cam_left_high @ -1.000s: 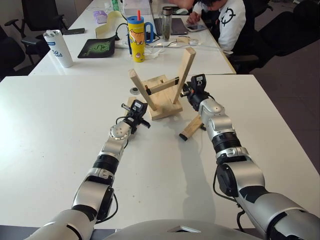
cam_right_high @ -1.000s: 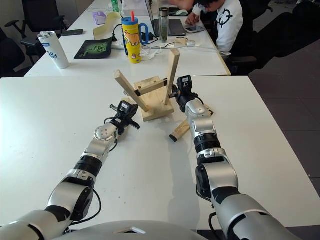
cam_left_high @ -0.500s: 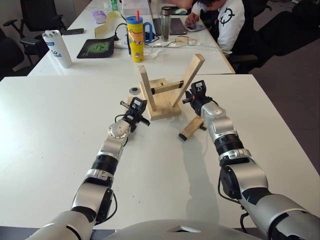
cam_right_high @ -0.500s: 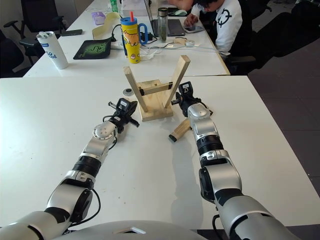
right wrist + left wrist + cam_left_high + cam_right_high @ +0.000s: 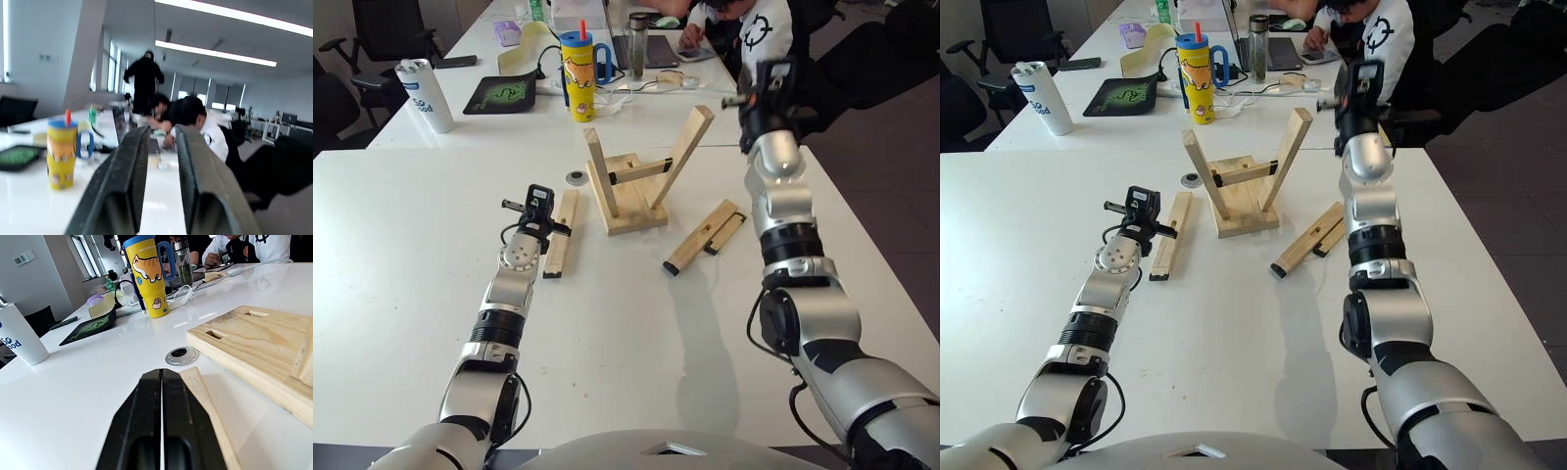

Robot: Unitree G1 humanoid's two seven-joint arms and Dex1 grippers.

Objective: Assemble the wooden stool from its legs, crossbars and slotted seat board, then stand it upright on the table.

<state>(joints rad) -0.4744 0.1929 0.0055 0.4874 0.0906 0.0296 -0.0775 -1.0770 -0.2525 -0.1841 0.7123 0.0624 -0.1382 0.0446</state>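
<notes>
- Table (image 5: 431, 294): white, all parts lie on it.
- Seat (image 5: 638, 213): flat at centre, slotted face up. 2 legs (image 5: 685, 152) stand in it, splayed in a V, crossbar (image 5: 636, 173) joining them.
- Long stick (image 5: 697, 240) w/ short stick (image 5: 725, 233) touching it: flat at 4 o'clock of seat, near it.
- Loose leg (image 5: 560, 233): flat at 9 o'clock of seat, apart from it.
- R gripper (image 5: 770, 72): raised high at 1 o'clock of seat, well apart from parts; fingers (image 5: 124, 176) slightly apart, nothing between.
- L gripper (image 5: 532, 202): low at 9 o'clock, just beside loose leg; fingers (image 5: 142, 411) pressed together, empty.
- Ring (image 5: 576, 178): metal, 10 o'clock of seat.
</notes>
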